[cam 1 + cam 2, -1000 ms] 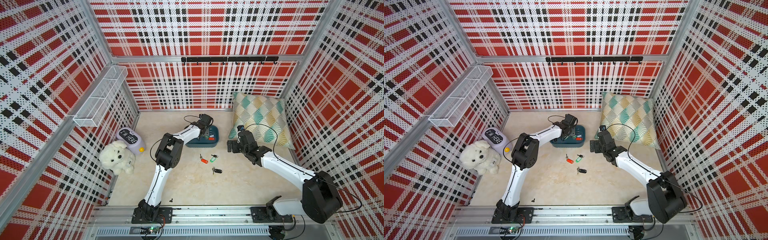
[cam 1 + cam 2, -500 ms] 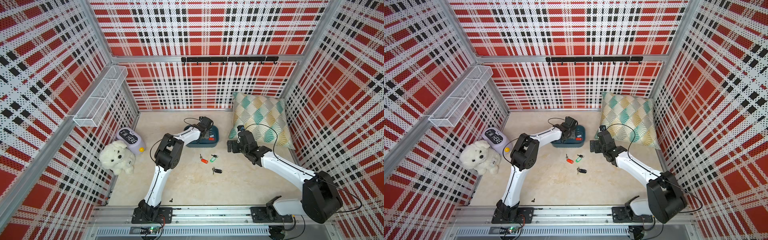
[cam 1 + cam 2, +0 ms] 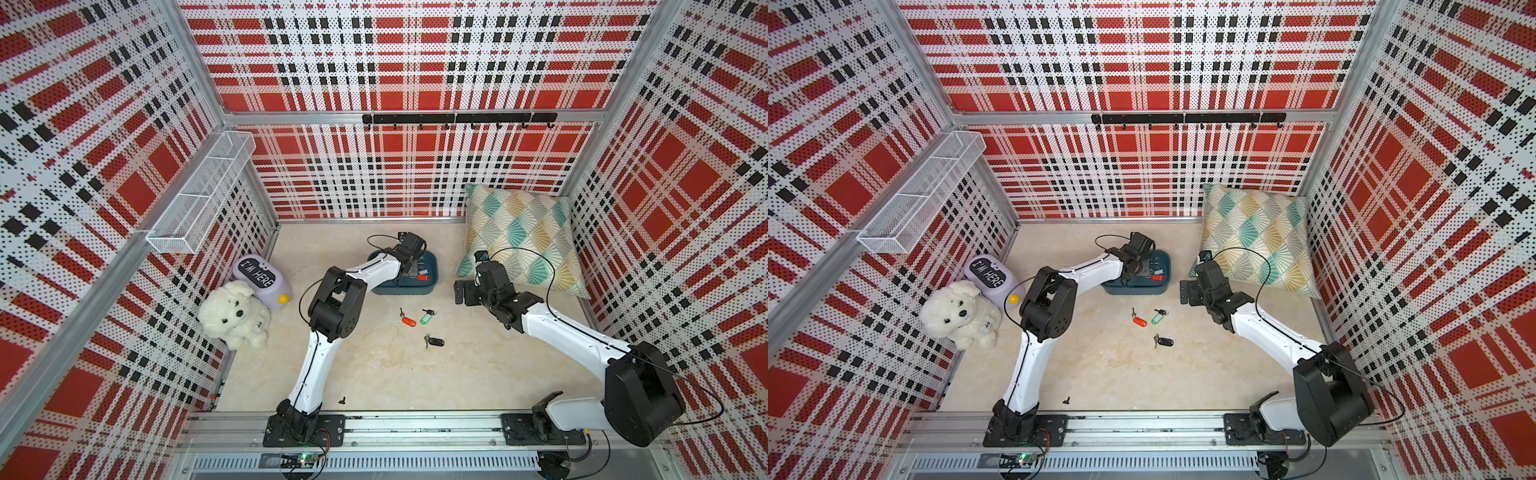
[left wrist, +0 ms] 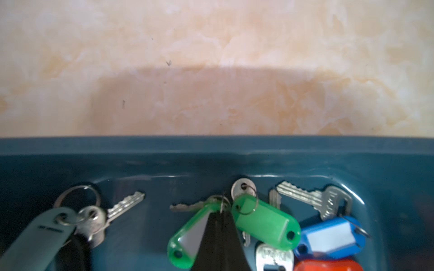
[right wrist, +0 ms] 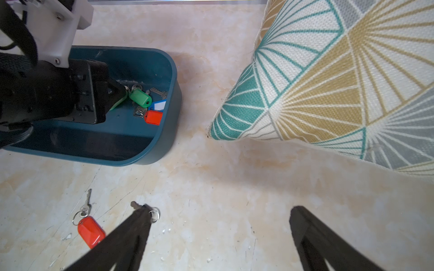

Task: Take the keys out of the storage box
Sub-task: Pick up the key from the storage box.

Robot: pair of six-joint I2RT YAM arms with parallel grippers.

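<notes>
- nearest you, toward the middle of the table (image 3: 415, 382), three keys are already out. the black key (image 3: 435, 342) lies closest to the front edge. just beyond it the red key (image 3: 409, 321) and the loose green key (image 3: 424, 318) lie near each other without touching.
- your right gripper (image 5: 219, 208) hangs over bare table just past those three, between the storage box and the pillow. its jaws stand wide apart and hold nothing. in its wrist view one finger hides part of the loose green key, but going by both top views that looks like overlap, not contact.
- the storage box (image 3: 415, 289) sits further back, about midway along the far edge and a little short of it.
- your left gripper (image 4: 219, 212) is down inside the box, jaws pressed together on the ring end of the gripped green key (image 4: 185, 237). it looks like a real pinch, but you can't tell whether the key has come off the box floor.
- beside it in the box lie the other green key (image 4: 267, 220), a blue key (image 4: 328, 234) and a second red key (image 4: 328, 265). a grey key (image 4: 40, 232) lies apart toward the opposite end, with something dark under it that is too hidden to name.
- that makes three keys out and at least five not yet out, counting the pinched one, so you're likely under halfway.
- the pillow (image 3: 523, 237) fills the far right corner and plays no part.
</notes>
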